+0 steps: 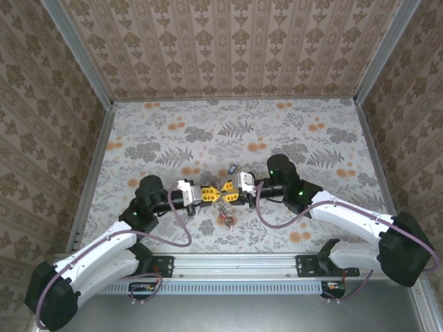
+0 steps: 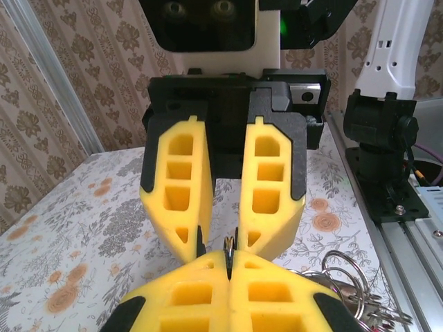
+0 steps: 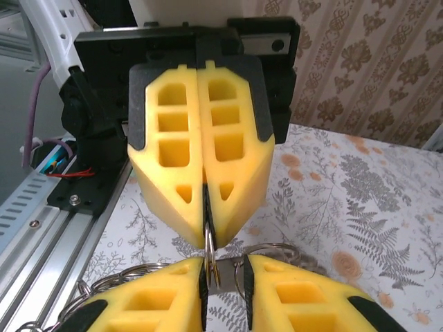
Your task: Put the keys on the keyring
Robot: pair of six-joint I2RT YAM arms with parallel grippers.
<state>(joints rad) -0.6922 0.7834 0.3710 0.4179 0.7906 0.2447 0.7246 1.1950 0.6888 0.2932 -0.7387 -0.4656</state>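
One keyring: the left gripper pinches it, the right gripper has its jaws slightly apart around it, and one key bunch sits beside it.

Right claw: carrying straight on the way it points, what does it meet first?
Probably the metal ring pinched by the left claw directly opposite, then that claw itself; depth is hard to judge.

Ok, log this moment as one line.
left gripper: shut on keyring | right gripper: open, straddling keyring | keys: bunched beside grippers
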